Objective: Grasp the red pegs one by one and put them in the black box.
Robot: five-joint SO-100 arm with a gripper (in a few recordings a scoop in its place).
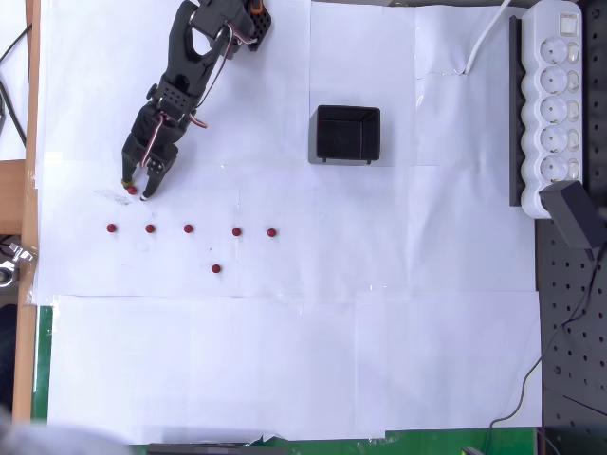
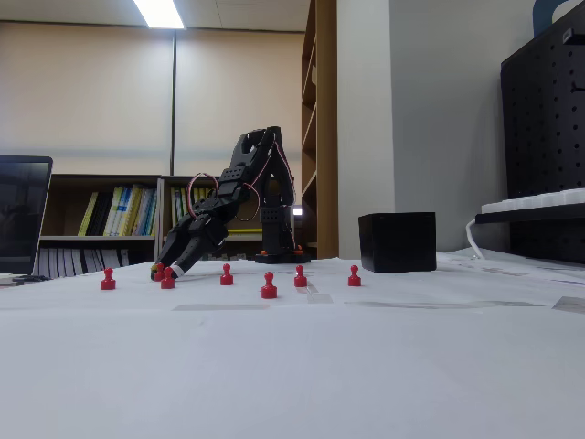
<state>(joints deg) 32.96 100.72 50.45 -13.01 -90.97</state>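
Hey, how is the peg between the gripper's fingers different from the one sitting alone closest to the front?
The peg at the gripper sits between the fingers of the gripper, behind the row; the lone front peg stands free, ahead of the row. The first is partly hidden by the fingers; the second shows fully, upright in the fixed view. Both are small, red, and outside the black box.

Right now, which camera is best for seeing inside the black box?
The overhead view: it looks straight down into the black box, showing its open top and thin walls. The fixed view shows just its dark side, nothing inside.
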